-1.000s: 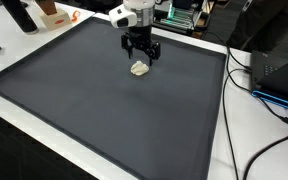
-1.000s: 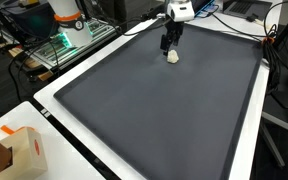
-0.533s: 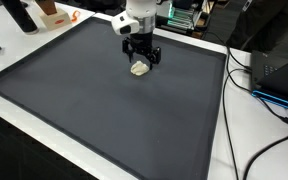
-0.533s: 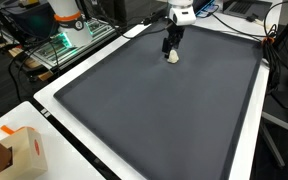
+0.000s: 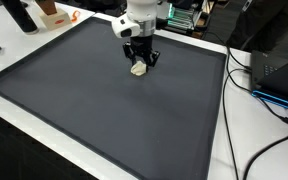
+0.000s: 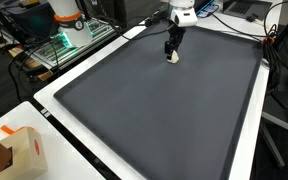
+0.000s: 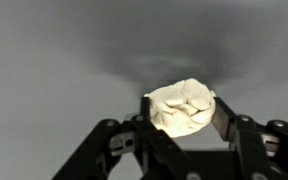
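A crumpled cream-white lump (image 7: 180, 102) lies on the dark grey mat (image 5: 104, 110), toward its far edge. My gripper (image 7: 184, 112) points straight down over the lump, and its two black fingers (image 7: 223, 112) press against the lump's left and right sides. In both exterior views the gripper (image 5: 139, 63) (image 6: 172, 50) stands low on the mat with the lump (image 5: 138, 70) (image 6: 172, 58) showing pale between the fingertips. The lump rests on the mat (image 6: 154, 110).
A white table border (image 5: 220, 120) rings the mat. Cables and a dark box (image 5: 279, 75) lie at one side. Electronics (image 6: 69, 38) stand behind the far edge. A small cardboard box (image 6: 19, 150) sits at a near corner.
The gripper has dropped a little lower onto the lump and its fingers have closed in from wide open until they meet the lump's sides. The lump has not shifted.
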Motion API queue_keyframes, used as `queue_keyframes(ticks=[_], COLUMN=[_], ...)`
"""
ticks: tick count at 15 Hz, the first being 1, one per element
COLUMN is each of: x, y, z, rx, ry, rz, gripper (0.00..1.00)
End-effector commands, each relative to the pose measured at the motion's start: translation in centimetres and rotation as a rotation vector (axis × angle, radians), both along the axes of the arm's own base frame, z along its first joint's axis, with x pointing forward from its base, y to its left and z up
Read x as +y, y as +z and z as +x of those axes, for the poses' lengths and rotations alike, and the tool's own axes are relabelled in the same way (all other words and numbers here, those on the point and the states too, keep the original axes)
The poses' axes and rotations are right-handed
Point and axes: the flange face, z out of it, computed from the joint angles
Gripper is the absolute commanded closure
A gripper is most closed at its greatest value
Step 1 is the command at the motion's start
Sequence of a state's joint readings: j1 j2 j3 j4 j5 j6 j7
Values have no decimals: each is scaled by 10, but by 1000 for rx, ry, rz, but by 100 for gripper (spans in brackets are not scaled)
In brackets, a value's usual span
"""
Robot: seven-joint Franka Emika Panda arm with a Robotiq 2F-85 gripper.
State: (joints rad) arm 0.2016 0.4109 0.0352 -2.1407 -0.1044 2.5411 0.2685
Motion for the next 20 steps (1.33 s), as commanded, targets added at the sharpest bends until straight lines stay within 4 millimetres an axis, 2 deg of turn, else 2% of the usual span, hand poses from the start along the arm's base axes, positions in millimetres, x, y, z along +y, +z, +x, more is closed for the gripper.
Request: queue_keyframes(ticks=[1, 5, 6, 8, 9, 20], x=[2, 4, 4, 5, 5, 8], y=[-4, -2, -1, -2, -1, 3], z=[3, 5, 6, 6, 6, 6], rx=[-12, -21, -22, -21, -20, -6], ry=[4, 12, 14, 16, 17, 30], rz=[-23, -27, -27, -28, -26, -22], gripper=[69, 97, 99, 96, 98, 97])
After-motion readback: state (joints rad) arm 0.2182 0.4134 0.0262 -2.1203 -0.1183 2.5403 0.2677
